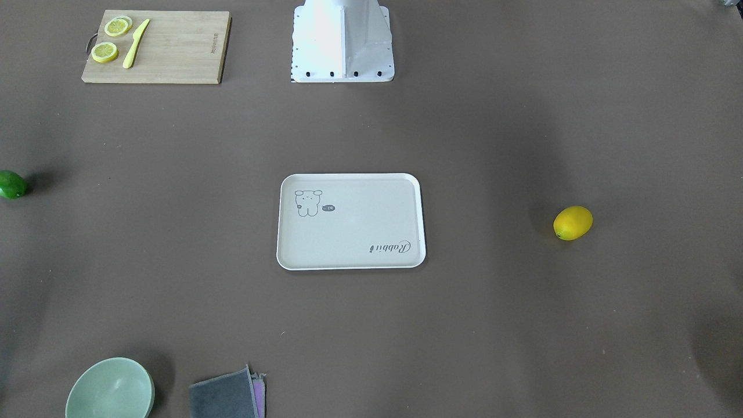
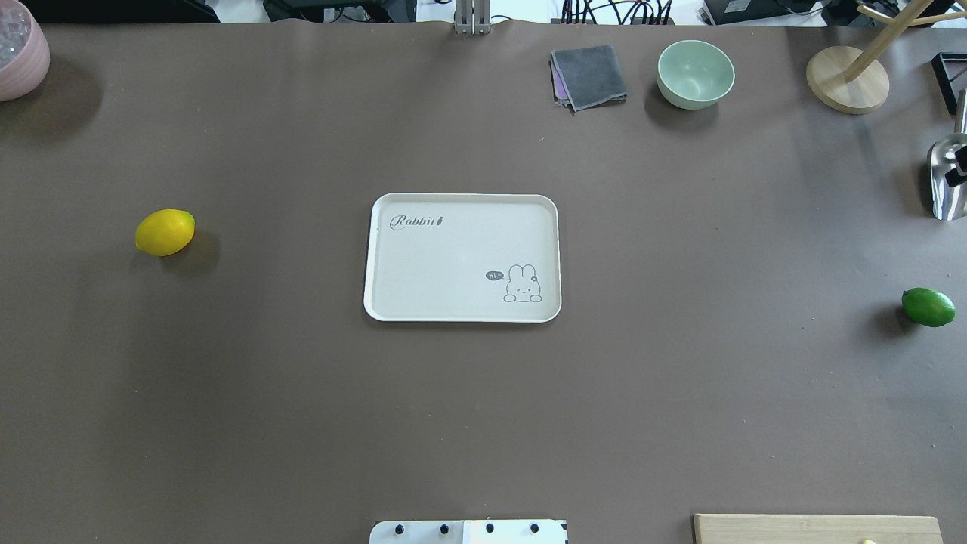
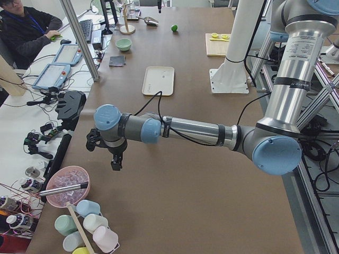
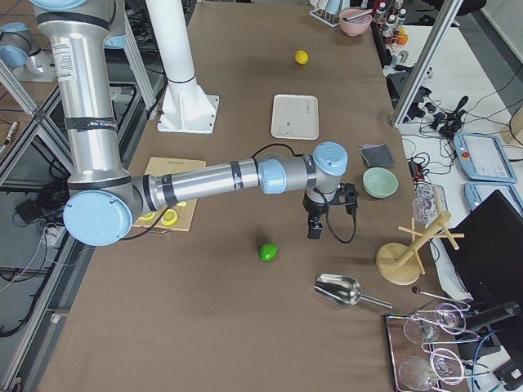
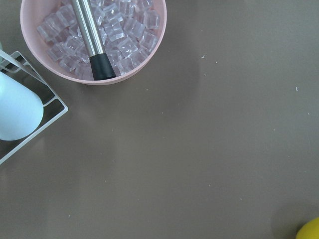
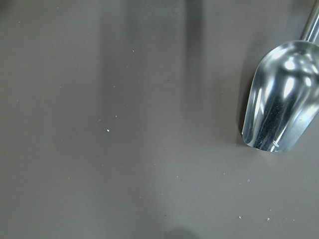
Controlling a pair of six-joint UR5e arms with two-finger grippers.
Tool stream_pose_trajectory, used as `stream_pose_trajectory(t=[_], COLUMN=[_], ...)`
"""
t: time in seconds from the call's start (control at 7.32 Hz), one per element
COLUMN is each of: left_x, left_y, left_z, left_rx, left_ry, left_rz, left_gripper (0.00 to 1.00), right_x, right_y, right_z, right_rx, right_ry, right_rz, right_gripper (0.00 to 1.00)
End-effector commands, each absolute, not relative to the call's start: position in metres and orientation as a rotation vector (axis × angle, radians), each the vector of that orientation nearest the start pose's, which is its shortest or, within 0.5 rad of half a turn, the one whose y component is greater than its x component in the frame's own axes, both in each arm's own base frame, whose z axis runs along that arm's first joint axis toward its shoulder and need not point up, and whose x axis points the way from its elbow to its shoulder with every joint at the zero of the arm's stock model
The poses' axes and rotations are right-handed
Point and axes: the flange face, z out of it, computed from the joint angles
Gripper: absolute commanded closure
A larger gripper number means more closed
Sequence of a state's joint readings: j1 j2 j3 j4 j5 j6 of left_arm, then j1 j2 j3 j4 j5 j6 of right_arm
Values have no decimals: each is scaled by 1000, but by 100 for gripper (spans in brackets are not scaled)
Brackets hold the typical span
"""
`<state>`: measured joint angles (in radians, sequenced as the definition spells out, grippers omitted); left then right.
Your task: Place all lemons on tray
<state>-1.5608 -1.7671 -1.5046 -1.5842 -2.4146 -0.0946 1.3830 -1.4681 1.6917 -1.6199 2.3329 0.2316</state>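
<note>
The off-white tray (image 2: 446,257) lies empty at the table's middle, also in the front view (image 1: 360,232). The yellow lemon (image 2: 165,232) lies on the table far to its left; its edge shows in the left wrist view (image 5: 311,232). The green lemon (image 2: 928,307) lies far right, near the table's edge (image 1: 11,184). My left gripper (image 3: 115,161) hangs above the table near the pink ice bowl. My right gripper (image 4: 313,229) hangs a little beyond the green lemon (image 4: 268,251). Both show only in side views, and both are open.
A pink bowl of ice (image 5: 94,35) with a metal rod sits at the far left. A metal scoop (image 6: 281,94) and wooden stand (image 2: 846,79) are far right. A green bowl (image 2: 695,73) and grey cloth (image 2: 589,75) sit at the back. The cutting board (image 1: 174,46) holds lemon slices and a knife.
</note>
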Motion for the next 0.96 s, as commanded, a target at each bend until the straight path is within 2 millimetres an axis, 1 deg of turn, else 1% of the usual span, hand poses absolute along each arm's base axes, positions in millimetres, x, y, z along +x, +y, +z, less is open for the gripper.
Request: stream_pose_trajectory(t=[0.0,0.14,0.41,0.55,0.68,0.82], left_x=[-57,-58,-59,-54,-50,-51], left_y=[-553,-544,-546,-551,-556,-549], left_z=[596,597,591,604,602,590], left_rx=[110,133,143,112,102,139], left_ry=[845,848,835,832,841,844], left_rz=[-11,-5,-11,-17,-39,-25], left_gripper=[1,1,1,1,1,1], right_x=[-36,-37,-37,-37,-37,-37], right_y=[-539,-539,-539,-539,-536,-537], right_z=[551,552,552,552,558,551], right_rx=[7,5,2,2,-11,10], right_ry=[-778,-777,-778,-780,-777,-779], right_rz=[-26,-27,-22,-23,-15,-36], right_gripper=[0,0,0,0,0,0])
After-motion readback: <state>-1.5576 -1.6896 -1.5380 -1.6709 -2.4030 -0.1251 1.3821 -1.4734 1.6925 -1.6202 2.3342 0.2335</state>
